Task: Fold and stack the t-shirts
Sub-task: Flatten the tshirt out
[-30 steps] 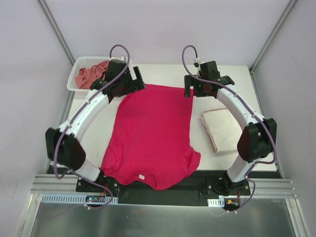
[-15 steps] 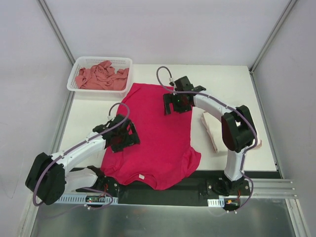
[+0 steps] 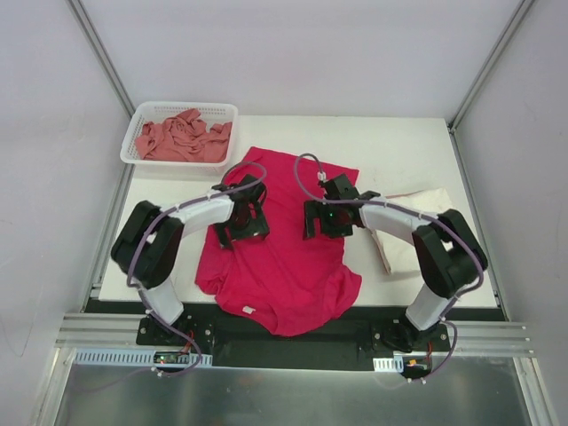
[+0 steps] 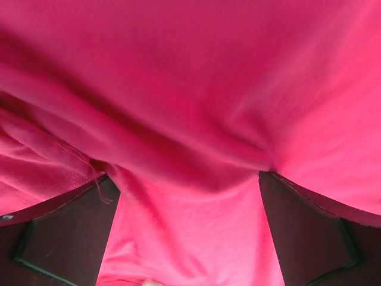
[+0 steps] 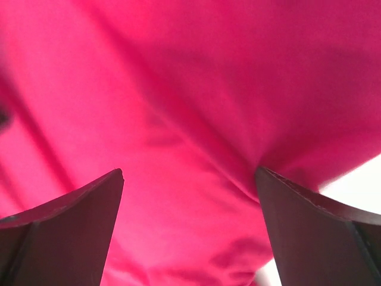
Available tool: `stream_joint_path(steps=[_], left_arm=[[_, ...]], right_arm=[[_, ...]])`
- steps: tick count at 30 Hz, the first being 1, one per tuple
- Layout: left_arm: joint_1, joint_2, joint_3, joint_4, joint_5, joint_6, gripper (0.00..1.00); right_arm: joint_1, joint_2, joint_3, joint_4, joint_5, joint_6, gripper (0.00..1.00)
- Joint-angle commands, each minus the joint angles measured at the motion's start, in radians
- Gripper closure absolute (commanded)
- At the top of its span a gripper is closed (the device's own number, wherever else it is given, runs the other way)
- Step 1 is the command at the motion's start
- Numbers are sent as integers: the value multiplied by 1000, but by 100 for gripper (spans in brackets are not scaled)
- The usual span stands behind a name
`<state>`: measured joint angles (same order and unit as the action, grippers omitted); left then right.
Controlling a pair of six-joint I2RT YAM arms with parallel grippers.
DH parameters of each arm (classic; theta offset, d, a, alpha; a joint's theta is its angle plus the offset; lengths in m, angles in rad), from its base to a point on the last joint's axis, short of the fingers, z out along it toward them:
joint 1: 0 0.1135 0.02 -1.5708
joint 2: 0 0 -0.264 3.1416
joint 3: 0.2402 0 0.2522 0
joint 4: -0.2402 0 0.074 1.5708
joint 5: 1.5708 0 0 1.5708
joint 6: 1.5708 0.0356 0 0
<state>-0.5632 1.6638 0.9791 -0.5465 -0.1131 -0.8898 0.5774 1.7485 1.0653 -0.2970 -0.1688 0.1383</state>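
Magenta-red t-shirt [image 3: 284, 266] lies rumpled at centre, cream t-shirt [image 3: 383, 248] folded at right, salmon-pink t-shirt [image 3: 182, 138] crumpled far left.

white mesh basket [image 3: 185, 106], pale table [image 3: 399, 151]

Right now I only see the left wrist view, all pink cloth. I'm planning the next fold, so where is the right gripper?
Observer: The right gripper is open over the right side of the red shirt, level with the left gripper.
Operator: Any other shirts nearby?
Observer: A folded cream shirt lies on the table just right of the red one.
Operator: And the third?
Observer: A salmon shirt sits crumpled in the white basket at the far left corner.
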Motion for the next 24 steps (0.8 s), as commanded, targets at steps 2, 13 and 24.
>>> stream_joint_path(steps=[2,13,24], left_arm=[[59,250,261,71,-8,118,1],[63,625,907,65,153,331,1],[60,769,1245,63,334,515,1]], right_arm=[[76,-180,-177,-25,2,121,3],[258,-313,-258,-33,-54,149,3],[329,-188,-168,32,-118,126,3]])
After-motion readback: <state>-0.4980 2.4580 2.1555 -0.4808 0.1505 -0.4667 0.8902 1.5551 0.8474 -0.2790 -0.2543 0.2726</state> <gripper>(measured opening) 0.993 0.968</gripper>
